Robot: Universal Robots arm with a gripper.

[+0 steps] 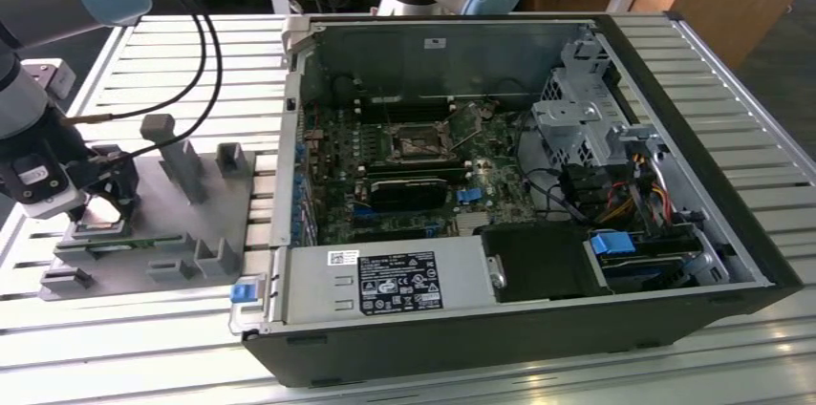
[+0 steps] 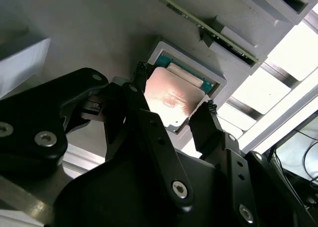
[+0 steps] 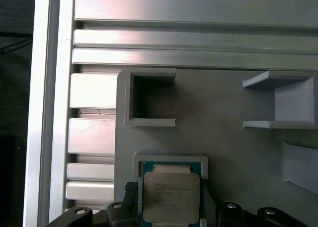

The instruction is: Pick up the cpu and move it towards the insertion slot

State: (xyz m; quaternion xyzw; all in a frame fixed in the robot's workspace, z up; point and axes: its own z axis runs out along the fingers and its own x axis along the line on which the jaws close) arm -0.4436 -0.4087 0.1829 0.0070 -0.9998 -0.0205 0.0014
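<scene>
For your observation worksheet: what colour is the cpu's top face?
The cpu has a shiny silver-grey metal top, seen best in the first wrist view.

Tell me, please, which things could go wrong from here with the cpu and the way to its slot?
1. The end effector straddles the cpu, which lies in a walled recess of the grey fixture; a lift that is not straight might catch it on the rim and tilt it.
2. The insertion slot lies deep inside the computer case; a low path might strike the case wall or the fixture's upright posts.
</scene>
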